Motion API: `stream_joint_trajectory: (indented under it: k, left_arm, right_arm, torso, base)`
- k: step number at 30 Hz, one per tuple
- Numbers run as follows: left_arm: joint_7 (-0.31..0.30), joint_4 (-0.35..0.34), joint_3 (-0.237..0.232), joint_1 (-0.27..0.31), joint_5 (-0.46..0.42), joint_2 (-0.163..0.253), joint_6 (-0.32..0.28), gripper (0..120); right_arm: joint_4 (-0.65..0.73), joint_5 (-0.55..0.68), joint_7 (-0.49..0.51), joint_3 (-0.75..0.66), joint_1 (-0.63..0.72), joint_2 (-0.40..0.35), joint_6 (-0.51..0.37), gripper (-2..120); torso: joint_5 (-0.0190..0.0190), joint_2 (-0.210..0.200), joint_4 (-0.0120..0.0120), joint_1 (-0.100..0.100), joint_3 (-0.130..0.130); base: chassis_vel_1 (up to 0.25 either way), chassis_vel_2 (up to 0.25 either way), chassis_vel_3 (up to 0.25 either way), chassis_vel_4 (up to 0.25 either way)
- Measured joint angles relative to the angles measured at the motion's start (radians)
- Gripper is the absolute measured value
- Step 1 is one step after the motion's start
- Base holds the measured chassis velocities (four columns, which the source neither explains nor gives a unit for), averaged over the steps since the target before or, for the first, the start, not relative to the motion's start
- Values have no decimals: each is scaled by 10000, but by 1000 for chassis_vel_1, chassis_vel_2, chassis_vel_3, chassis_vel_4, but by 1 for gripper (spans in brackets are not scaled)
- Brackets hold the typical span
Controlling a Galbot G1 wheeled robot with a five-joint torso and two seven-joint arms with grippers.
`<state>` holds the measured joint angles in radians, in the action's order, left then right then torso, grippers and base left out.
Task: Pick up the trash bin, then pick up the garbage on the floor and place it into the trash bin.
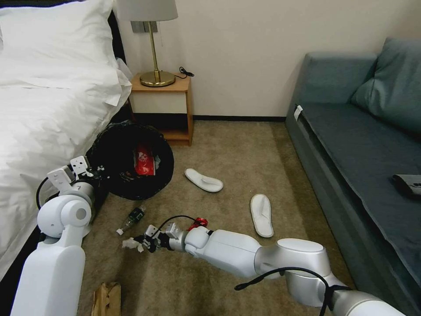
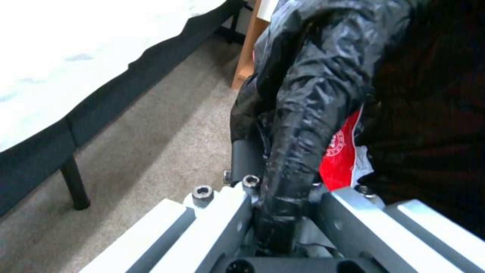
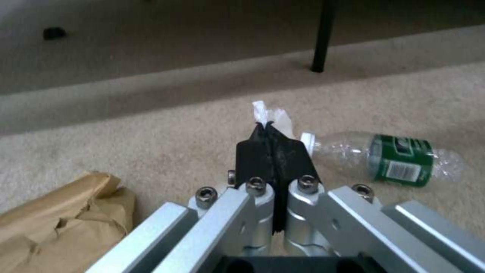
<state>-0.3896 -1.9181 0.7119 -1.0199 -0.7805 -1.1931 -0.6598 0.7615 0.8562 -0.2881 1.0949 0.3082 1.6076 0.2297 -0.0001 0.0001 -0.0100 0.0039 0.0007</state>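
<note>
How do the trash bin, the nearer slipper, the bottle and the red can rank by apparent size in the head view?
1. Trash bin, largest.
2. Nearer slipper.
3. Bottle.
4. Red can, smallest, though the right arm partly hides it, so its full size is unsure.
</note>
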Motion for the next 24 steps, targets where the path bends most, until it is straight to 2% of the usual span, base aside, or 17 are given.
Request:
stream_joint_trajectory:
  k: [3,4,7,13,24]
  left_arm:
    - [4,41,8,-5,-12,27,-5,0]
    - [4,88,5,-12,-12,52,-8,0]
    - [9,118,-25,-13,-13,57,-10,0]
    - [5,221,-134,1,10,45,-16,0]
    - [4,322,-143,37,35,82,-17,0]
  right_arm:
    - [342,-3,275,-117,145,-204,54,0]
    - [662,-29,593,-312,358,-541,84,0]
    - [940,-83,894,-616,599,-854,98,0]
    - [1315,-268,1276,-1220,1027,-1430,167,0]
    - [1643,-446,1604,-1931,1374,-1887,206,0]
  torso:
    - [3,0,4,0,0]
    - [0,0,-6,0,0]
    - [1,0,-5,0,0]
    - [2,0,-2,0,0]
    - [3,0,-2,0,0]
  base:
    - [0,0,0,0]
    - [0,0,0,0]
    - [0,0,0,0]
    - [0,0,0,0]
    - [0,0,0,0]
